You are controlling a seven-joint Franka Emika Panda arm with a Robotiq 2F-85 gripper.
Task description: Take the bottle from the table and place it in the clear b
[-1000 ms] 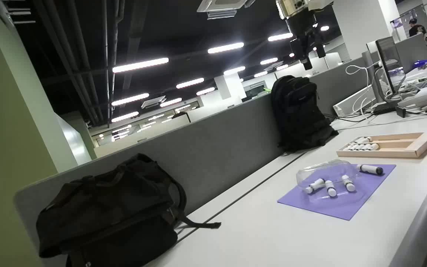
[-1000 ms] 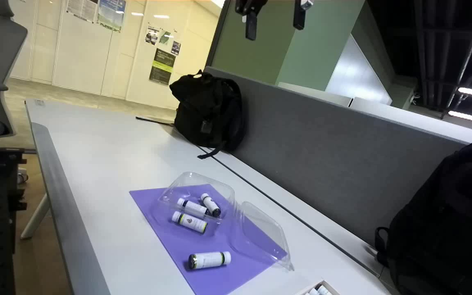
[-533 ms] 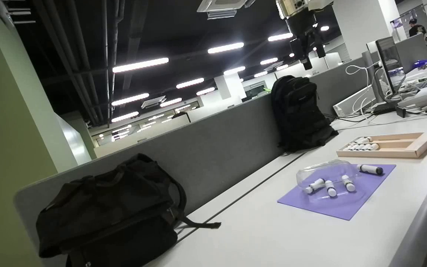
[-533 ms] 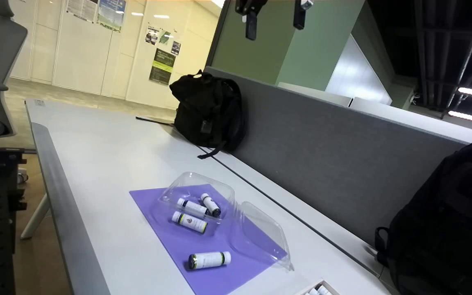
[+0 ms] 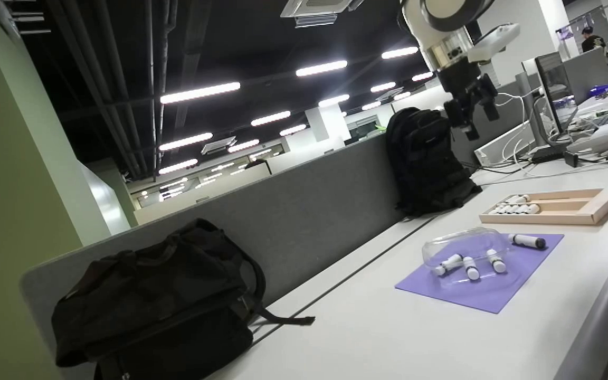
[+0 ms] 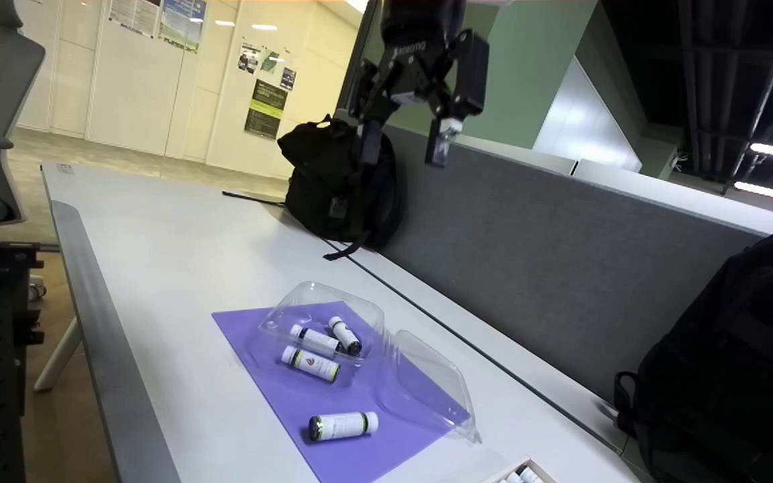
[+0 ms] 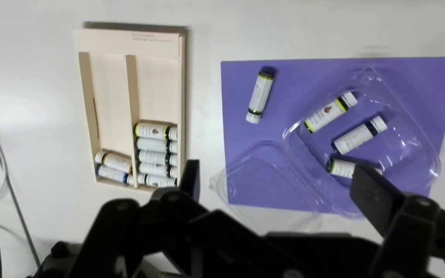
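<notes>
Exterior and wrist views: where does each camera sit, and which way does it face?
In an exterior view: above desk height, looking obliquely along the desk, monitor at right; arm and pincer show.
In an exterior view: above desk height, looking along the desk, posters upper left; mostly the pincer shows.
Wrist view: mounted on the arm, facing down at the purple sheet and clear container; the pincer's fingers show.
Both exterior views share the sheet, container, loose bottle and partition.

I look down on a white table (image 7: pixel 207 23). A purple sheet (image 7: pixel 280 119) lies flat on it, a shallow wooden box (image 7: pixel 133 88) near that. Cables (image 7: pixel 5 170) trail across the tabletop. In both exterior views I see a black backpack (image 5: pixel 151 301) and, well apart, another black backpack (image 5: pixel 425 163).
</notes>
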